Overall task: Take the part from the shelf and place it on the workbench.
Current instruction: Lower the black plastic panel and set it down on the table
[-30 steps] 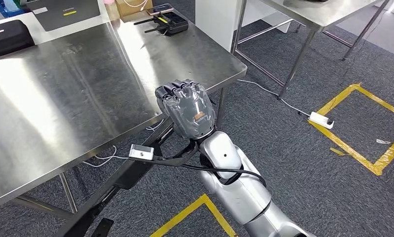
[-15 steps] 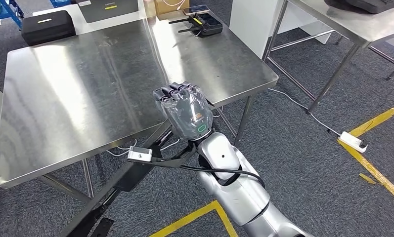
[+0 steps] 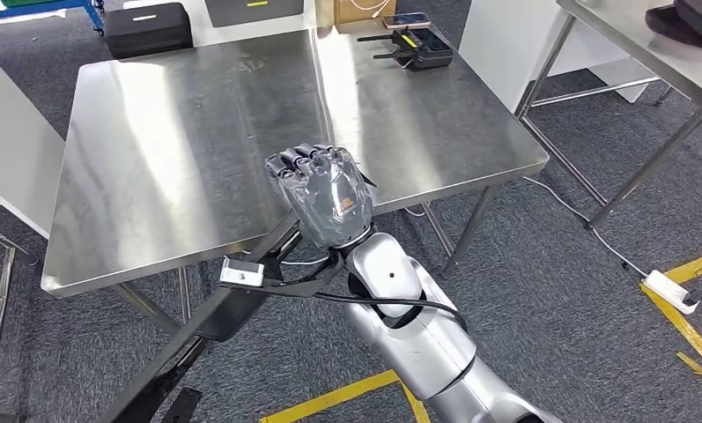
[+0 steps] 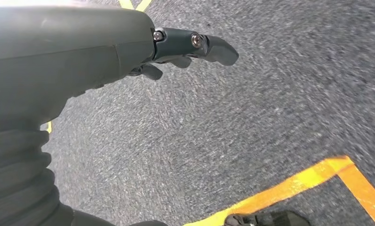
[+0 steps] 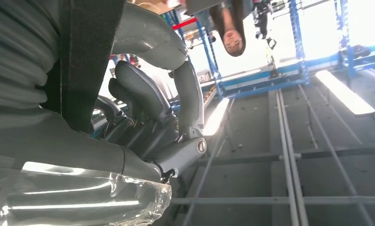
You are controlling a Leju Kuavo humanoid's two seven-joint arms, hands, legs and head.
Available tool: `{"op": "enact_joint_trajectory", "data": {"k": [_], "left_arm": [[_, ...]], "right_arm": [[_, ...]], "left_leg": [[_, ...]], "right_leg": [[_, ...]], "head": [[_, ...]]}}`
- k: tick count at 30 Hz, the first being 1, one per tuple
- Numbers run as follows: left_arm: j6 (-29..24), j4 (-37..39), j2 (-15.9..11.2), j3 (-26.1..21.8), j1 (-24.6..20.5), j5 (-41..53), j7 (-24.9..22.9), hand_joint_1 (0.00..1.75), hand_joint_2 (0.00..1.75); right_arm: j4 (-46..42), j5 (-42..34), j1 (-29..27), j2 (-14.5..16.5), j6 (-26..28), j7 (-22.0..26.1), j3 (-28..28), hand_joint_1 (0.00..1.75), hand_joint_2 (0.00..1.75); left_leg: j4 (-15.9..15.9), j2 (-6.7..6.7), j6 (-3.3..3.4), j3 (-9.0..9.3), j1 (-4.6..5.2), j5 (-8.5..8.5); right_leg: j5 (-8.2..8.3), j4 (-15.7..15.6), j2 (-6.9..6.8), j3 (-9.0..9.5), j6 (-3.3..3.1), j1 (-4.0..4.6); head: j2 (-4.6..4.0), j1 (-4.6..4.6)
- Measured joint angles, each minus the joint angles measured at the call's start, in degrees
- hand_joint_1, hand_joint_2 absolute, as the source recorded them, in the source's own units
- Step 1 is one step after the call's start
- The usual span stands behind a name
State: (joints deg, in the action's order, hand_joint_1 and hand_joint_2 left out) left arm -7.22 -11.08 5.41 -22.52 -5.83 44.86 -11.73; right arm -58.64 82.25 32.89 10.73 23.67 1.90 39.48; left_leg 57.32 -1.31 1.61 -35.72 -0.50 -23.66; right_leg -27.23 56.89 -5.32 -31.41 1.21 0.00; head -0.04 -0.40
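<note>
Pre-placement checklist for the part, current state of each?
1. Grasp: right hand has its fingers curled around the long black flat bar: ok.
2. Drop zone: the black controller with antennas sits at the far edge of the stainless steel workbench, away from the near side: ok.
3. Hand height above the bench: cannot tell.
4. Bar's lower end runs down past the bench's near edge toward the floor, so it is not yet over the top: not ok.
5. Bar's clearance from the bench legs: cannot tell.
6. Left hand hangs over the grey carpet, holding nothing: ok.
</note>
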Motion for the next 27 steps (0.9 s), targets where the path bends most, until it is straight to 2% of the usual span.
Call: {"op": "enact_joint_trajectory", "data": {"k": [1, 3, 5, 6, 7, 8, 9, 10, 11, 12, 14, 15, 16, 18, 19, 20, 21, 22, 23, 24, 25, 26, 27], "left_arm": [[0.0, 0.0, 0.0, 0.0, 0.0, 0.0, 0.0, 0.0, 1.75], [0.0, 0.0, 0.1, 0.0, -0.2, 0.1, -0.1, 0.0, 1.75], [-0.1, 0.0, 0.1, 0.0, -0.3, 0.1, -0.1, 0.0, 1.75], [-0.1, 0.0, 0.1, 0.0, -0.2, 0.1, -0.1, 0.0, 1.75], [-0.1, 0.0, 0.1, 0.0, -0.1, 0.1, -0.1, 0.0, 1.75], [-0.1, 0.0, 0.1, 0.0, -0.1, 0.1, -0.1, 0.0, 1.75], [-0.1, 0.0, 0.1, 0.0, -0.1, 0.1, -0.1, 0.0, 1.75], [-0.1, 0.0, 0.1, 0.0, -0.1, 0.1, -0.1, 0.0, 1.75], [-0.1, 0.0, 0.1, -0.1, -0.1, 0.1, -0.1, 0.0, 1.75], [-0.1, 0.0, 0.1, -0.1, -0.1, 0.1, -0.1, 0.0, 1.75], [-0.1, 0.0, 0.0, -0.1, 0.2, 0.1, -0.1, 0.0, 1.75], [-0.1, 0.0, 0.0, -0.2, 0.3, 0.2, -0.1, 0.0, 1.75], [-0.1, 0.0, 0.0, -0.2, 0.4, 0.2, 0.0, 0.0, 1.75], [-0.1, 0.0, 0.0, -0.2, 0.3, 0.4, 0.0, 0.0, 1.75], [-0.1, 0.0, 0.0, -0.2, 0.2, 0.5, 0.1, 0.0, 1.75], [-0.1, 0.0, 0.0, -0.3, 0.2, 0.6, 0.1, 0.0, 1.75], [0.0, 0.0, 0.0, -0.3, 0.2, 0.6, 0.1, 0.0, 1.75], [0.0, 0.0, -0.1, -0.3, 0.2, 0.7, 0.1, 0.0, 1.75], [0.1, 0.0, -0.1, -0.3, 0.2, 0.7, 0.1, 0.0, 1.75], [0.1, 0.0, -0.2, -0.4, 0.2, 0.8, 0.1, 0.0, 1.75], [0.3, 0.0, -0.2, -0.4, 0.2, 0.9, 0.1, 0.0, 1.75], [0.4, 0.0, -0.2, -0.4, 0.1, 1.0, 0.1, 0.0, 1.75], [0.5, 0.0, -0.1, -0.4, 0.0, 1.1, 0.1, 0.0, 1.75]], "right_arm": [[0.0, 0.0, 0.1, 0.0, 0.0, 0.0, 0.0, 1.75, 1.75], [0.0, -0.1, 0.1, -0.2, 0.0, 0.0, 0.0, 1.75, 1.75], [0.0, -0.1, -0.1, -0.5, -0.1, 0.0, -0.1, 1.75, 1.75], [0.0, -0.1, -0.2, -0.7, -0.1, 0.0, 0.0, 1.75, 1.75], [0.1, -0.1, -0.3, -0.8, -0.1, 0.0, 0.0, 1.75, 1.75], [0.1, -0.1, -0.3, -0.8, -0.2, 0.0, 0.0, 1.75, 1.75], [0.1, -0.1, -0.3, -0.8, -0.2, 0.0, 0.0, 1.75, 1.75], [0.1, -0.1, -0.2, -0.8, -0.2, 0.0, 0.0, 1.75, 1.75], [0.1, -0.1, -0.2, -0.8, -0.2, 0.0, 0.0, 1.75, 1.75], [0.1, -0.2, -0.1, -0.7, -0.2, 0.0, 0.0, 1.75, 1.75], [0.1, -0.2, 0.0, -0.5, -0.2, 0.0, 0.0, 1.75, 1.75], [0.1, -0.2, 0.1, -0.3, -0.2, 0.0, 0.0, 1.75, 1.75], [0.1, -0.2, 0.1, 0.0, -0.2, 0.1, 0.0, 1.75, 1.75], [0.1, -0.2, 0.3, 0.2, -0.2, 0.0, 0.0, 1.75, 1.75], [0.1, -0.2, 0.3, 0.2, -0.2, 0.0, 0.0, 1.75, 1.75], [0.1, -0.3, 0.3, 0.1, -0.1, -0.1, 0.0, 1.75, 1.75], [0.1, -0.5, 0.3, 0.1, -0.1, -0.1, 0.0, 1.75, 1.75], [0.1, -0.8, 0.2, 0.0, 0.0, -0.1, -0.1, 1.75, 1.75], [0.1, -1.1, 0.3, 0.0, 0.1, -0.2, -0.3, 1.75, 1.75], [0.1, -1.5, 0.3, -0.1, 0.2, -0.2, -0.6, 1.75, 1.75], [0.1, -1.8, 0.4, -0.1, 0.3, -0.1, -0.9, 1.75, 1.75], [0.2, -2.2, 0.7, -0.2, 0.7, 0.0, -1.3, 1.75, 1.75], [0.4, -2.6, 1.2, -0.3, 1.2, 0.4, -1.9, 1.75, 1.75]], "left_leg": [[-0.2, 0.55, 0.41, 0.16, -0.12, 0.18], [-0.3, 1.65, 0.97, 0.31, -0.29, 0.36], [-0.3, 3.02, 1.2, 0.26, -0.28, 0.35], [-0.3, 3.81, 1.22, 0.27, -0.27, 0.33], [-0.3, 4.63, 1.21, 0.3, -0.27, 0.33], [-0.3, 5.43, 1.19, 0.37, -0.26, 0.32], [-0.3, 6.24, 1.14, 0.44, -0.27, 0.3], [-0.2, 7.02, 0.99, 0.45, -0.14, 0.24], [-0.1, 7.68, 0.79, 0.38, -0.03, 0.19], [-0.1, 8.24, 0.53, 0.26, 0.03, 0.17], [-0.1, 9.03, -0.15, -0.03, -0.1, 0.18], [0.2, 8.38, -0.51, -0.25, -0.2, -0.04], [1.4, 7.02, -0.88, -0.8, -0.23, -0.83], [7.0, 3.53, -1.5, -3.52, -0.3, -4.04], [11.0, 2.57, -1.8, -5.55, -0.44, -5.94], [14.5, 2.23, -2.08, -7.39, -0.66, -7.24], [16.5, 2.07, -2.34, -8.56, -0.9, -7.58], [16.4, 1.89, -2.54, -8.63, -1.13, -6.88], [14.1, 1.56, -2.68, -7.49, -1.34, -5.27], [10.3, 0.87, -2.79, -5.45, -1.48, -3.21], [6.3, -0.41, -2.85, -3.25, -1.4, -1.73], [3.2, -1.31, -2.71, -1.56, -1.29, -0.7], [1.5, -1.89, -2.43, -0.64, -1.09, -0.33]], "right_leg": [[-0.8, 1.4, 1.13, -0.55, 0.11, -0.03], [-3.68, 7.8, 3.93, -3.61, -0.2, -0.26], [-6.37, 15.7, 4.84, -7.82, -0.35, -0.38], [-6.57, 17.5, 4.99, -9.0, -0.1, -0.39], [-5.73, 16.8, 5.14, -8.99, 0.35, -0.39], [-4.1, 13.8, 5.48, -7.81, 0.82, -0.4], [-2.05, 9.3, 6.4, -5.88, 1.18, -0.46], [-0.29, 5.0, 7.41, -3.95, 1.27, -0.48], [0.89, 2.0, 8.18, -2.55, 1.14, -0.54], [1.5, 0.3, 8.66, -1.77, 0.88, -0.55], [1.7, -0.1, 7.89, -1.5, 0.15, -0.69], [1.81, -0.2, 7.43, -1.35, -0.22, -0.86], [1.91, -0.4, 6.87, -1.14, -0.75, -1.05], [1.88, -0.7, 5.63, -0.78, -1.63, -1.21], [1.76, -0.8, 4.94, -0.71, -1.97, -1.16], [1.67, -0.8, 4.28, -0.68, -2.09, -1.11], [1.58, -0.7, 3.64, -0.65, -2.12, -1.1], [1.47, -0.7, 3.05, -0.6, -2.05, -1.11], [1.34, -0.7, 2.49, -0.49, -1.89, -1.15], [1.14, -0.7, 1.94, -0.33, -1.64, -1.18], [0.9, -0.6, 1.48, -0.19, -1.31, -1.02], [0.66, -0.5, 1.05, -0.1, -0.95, -0.76], [0.48, -0.4, 0.65, -0.04, -0.62, -0.49]], "head": [[0.01, 0.01], [0.01, 0.14], [0.0, 0.26], [0.0, 0.3], [0.0, 0.32], [0.0, 0.32], [0.0, 0.33], [0.0, 0.32], [0.0, 0.31], [0.0, 0.27], [0.0, 0.24], [0.0, 0.22], [0.0, 0.13], [0.0, -0.09], [0.0, -0.2], [0.0, -0.2], [0.0, -0.22], [0.0, -0.25], [0.0, -0.23], [0.0, -0.23], [0.0, -0.25], [0.0, -0.27], [0.0, -0.21]]}}
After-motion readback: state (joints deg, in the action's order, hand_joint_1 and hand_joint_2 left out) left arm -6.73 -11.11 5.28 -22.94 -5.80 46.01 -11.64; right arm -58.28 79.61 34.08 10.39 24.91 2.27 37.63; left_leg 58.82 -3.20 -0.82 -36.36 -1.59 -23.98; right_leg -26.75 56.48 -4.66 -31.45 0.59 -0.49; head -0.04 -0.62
